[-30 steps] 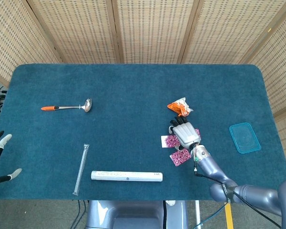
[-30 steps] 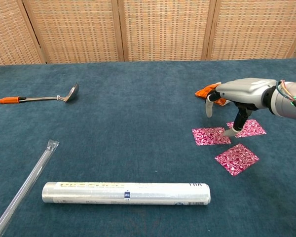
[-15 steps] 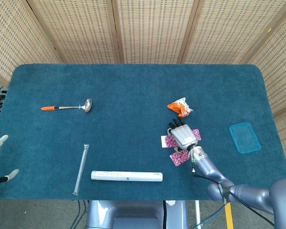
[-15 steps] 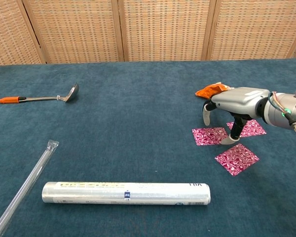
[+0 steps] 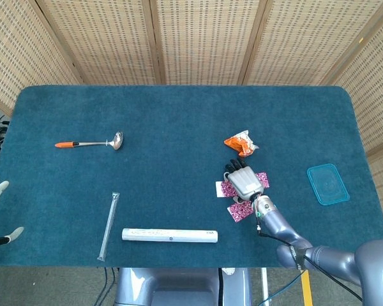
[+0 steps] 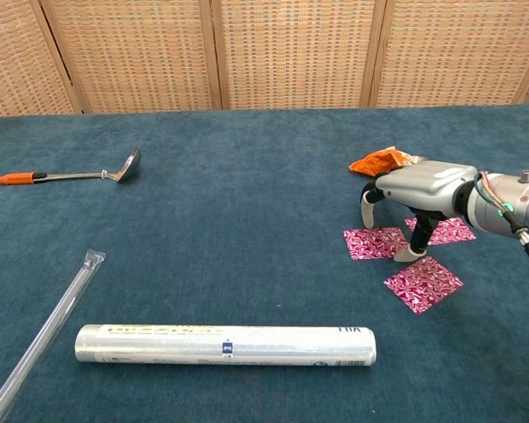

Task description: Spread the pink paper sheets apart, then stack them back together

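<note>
I'm resting my right robot hand (image 6: 416, 196), open and empty, fingertips down on the three spread pink patterned paper squares (image 6: 376, 242); pressing lightly, moving none of them.

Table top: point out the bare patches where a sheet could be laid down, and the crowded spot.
Bare cloth lies between the ladle and the orange packet, and along the far edge. It is crowded around the pink sheets under the right hand, near the teal lid.
</note>
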Tool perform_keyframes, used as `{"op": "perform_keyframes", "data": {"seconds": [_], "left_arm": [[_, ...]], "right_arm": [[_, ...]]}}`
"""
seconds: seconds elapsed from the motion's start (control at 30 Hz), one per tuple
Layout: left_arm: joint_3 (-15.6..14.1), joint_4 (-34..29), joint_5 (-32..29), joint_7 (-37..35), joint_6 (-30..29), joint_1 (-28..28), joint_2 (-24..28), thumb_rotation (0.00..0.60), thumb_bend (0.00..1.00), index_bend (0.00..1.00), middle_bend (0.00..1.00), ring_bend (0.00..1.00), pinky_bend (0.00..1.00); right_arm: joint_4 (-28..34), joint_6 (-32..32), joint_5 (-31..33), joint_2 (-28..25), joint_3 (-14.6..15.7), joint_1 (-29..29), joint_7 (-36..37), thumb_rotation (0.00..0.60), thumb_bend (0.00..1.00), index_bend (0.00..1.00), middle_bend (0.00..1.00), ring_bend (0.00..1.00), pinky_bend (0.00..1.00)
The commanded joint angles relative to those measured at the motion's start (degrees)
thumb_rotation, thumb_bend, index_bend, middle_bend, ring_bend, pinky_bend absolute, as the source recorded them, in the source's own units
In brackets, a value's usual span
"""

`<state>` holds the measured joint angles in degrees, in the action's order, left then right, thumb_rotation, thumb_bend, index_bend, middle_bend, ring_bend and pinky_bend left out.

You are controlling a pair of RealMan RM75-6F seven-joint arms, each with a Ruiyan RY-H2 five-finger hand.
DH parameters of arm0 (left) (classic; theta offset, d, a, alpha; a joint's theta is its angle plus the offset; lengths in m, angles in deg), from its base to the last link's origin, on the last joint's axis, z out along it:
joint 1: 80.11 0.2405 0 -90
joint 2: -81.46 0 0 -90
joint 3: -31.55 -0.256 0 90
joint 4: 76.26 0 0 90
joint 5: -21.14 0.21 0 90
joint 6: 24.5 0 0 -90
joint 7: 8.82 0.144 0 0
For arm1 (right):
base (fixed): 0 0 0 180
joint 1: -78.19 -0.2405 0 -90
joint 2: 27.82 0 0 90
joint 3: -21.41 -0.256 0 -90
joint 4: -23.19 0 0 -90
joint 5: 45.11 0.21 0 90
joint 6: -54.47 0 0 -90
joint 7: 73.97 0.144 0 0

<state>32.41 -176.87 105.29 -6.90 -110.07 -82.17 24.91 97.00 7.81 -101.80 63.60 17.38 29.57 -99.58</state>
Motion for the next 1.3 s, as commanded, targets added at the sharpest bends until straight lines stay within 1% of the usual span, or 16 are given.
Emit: {"op": "perform_keyframes", "data": {"seconds": [0.03, 0.5, 0.97, 1.3], "left_arm": [[0.0, -0.1, 0.0, 0.1, 0.0, 0.0, 0.0, 0.573, 0.00, 0.09, 0.00, 0.00, 0.00], [0.2, -0.4, -0.3, 0.5, -0.1, 0.1, 0.0, 0.571, 0.00, 0.09, 0.00, 0.00, 0.00], [0.5, -0.1, -0.8, 0.4, 0.0, 0.1, -0.1, 0.571, 0.00, 0.09, 0.00, 0.00, 0.00], [0.6, 0.3, -0.7, 0.1, 0.6, -0.2, -0.2, 0.572, 0.00, 0.09, 0.00, 0.00, 0.00]], "right_arm": [[-0.5, 0.2, -0.4, 0.2, 0.0, 0.1, 0.2, 0.600, 0.25, 0.35, 0.16, 0.00, 0.00], [-3.1, 1.4, -2.3, 1.2, -0.7, -0.1, 1.2, 0.600, 0.25, 0.35, 0.16, 0.00, 0.00], [-5.7, 3.3, -2.9, 1.9, -2.4, -2.0, 1.0, 0.600, 0.25, 0.35, 0.16, 0.00, 0.00], [-3.7, 2.5, -2.0, 0.9, -1.9, -1.3, -1.1, 0.600, 0.25, 0.35, 0.16, 0.00, 0.00]]}}
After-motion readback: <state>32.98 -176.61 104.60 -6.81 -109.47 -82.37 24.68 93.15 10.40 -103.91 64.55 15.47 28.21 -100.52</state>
